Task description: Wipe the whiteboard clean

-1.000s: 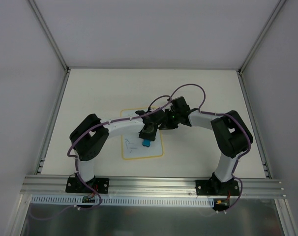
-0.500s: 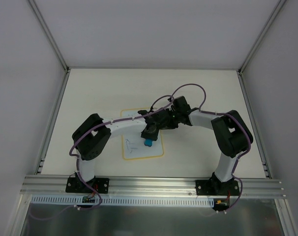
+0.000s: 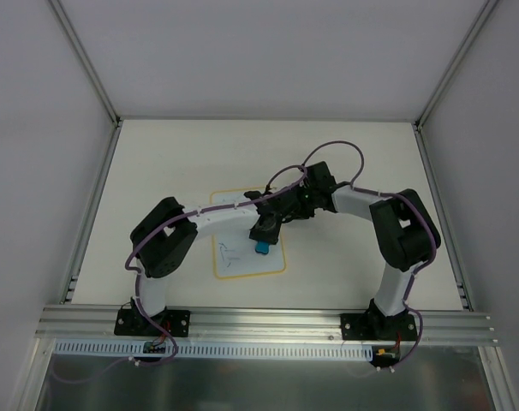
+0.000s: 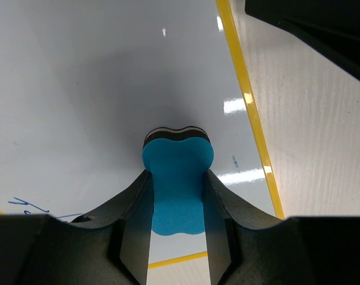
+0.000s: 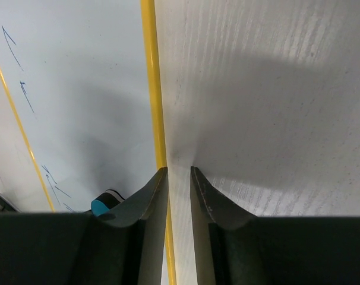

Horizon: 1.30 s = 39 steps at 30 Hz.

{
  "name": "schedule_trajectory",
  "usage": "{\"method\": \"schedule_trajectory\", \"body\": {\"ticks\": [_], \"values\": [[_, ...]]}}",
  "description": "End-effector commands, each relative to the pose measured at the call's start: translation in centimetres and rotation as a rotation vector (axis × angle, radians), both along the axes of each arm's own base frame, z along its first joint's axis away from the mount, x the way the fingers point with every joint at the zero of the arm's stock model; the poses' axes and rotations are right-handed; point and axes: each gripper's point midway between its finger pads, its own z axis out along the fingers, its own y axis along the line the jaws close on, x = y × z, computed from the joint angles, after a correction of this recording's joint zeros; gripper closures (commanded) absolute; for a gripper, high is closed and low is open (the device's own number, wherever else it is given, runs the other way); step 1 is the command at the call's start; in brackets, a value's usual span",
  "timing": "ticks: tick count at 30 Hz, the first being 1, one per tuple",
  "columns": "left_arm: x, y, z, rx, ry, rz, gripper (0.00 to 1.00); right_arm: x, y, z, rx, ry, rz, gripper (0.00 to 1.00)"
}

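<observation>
- The whiteboard [image 3: 233,262] lies flat on the table [image 3: 354,154], in the middle between the two arms; its long sides run away from the bases
- The left gripper [image 4: 177,185] pinches a blue eraser [image 4: 179,155] at its narrow waist; one finger sits on each side; the eraser's dark underside rests on the white surface near the board's right edge
- Thin blue pen marks [image 4: 24,206] show on the board to the left of the eraser; more strokes [image 5: 25,98] appear in the right wrist view; the surface right around the eraser looks plain white
- The right gripper [image 5: 179,172] points down at the board's right edge; its fingers are drawn close with a thin slit between them and nothing held in it; the left finger's tip sits right at the yellow border [image 5: 149,71], the other over bare table just beside it
</observation>
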Motion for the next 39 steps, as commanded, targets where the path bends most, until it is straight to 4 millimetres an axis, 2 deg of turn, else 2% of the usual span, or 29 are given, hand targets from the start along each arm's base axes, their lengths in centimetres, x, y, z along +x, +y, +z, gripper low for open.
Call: {"method": "schedule_trajectory", "body": {"ticks": [1,6,10,15,23,28,33,39], "values": [[-0.2,-1.4,0.2,-0.025,0.023,-0.016,1.0,-0.5,-2.3,-2.4,-0.108,0.057,-0.026,0.75],[-0.3,-1.9,0.4,-0.032,0.021,-0.027,1.0,0.7,-1.6,-1.6,-0.094,0.049,-0.013,0.75],[-0.5,-1.6,0.5,-0.031,0.021,-0.022,1.0,1.0,-0.9,-2.2,-0.082,0.076,-0.007,0.75],[-0.6,-1.6,0.2,-0.03,0.029,-0.023,1.0,1.1,-0.1,-2.9,-0.071,0.098,0.01,0.75],[-0.7,-1.7,0.2,-0.039,0.028,-0.036,1.0,0.9,0.6,-3.0,-0.09,0.109,0.016,0.76],[-0.7,-1.7,0.4,-0.05,0.019,-0.044,1.0,0.4,0.5,-3.1,-0.141,0.116,0.014,0.81],[-0.9,-1.3,0.4,-0.053,0.013,-0.049,1.0,0.3,0.5,-3.2,-0.162,0.128,0.005,0.93],[-0.8,-2.1,0.6,-0.082,0.014,-0.081,1.0,0.3,0.5,-3.2,-0.18,0.14,-0.003,1.0]]}}
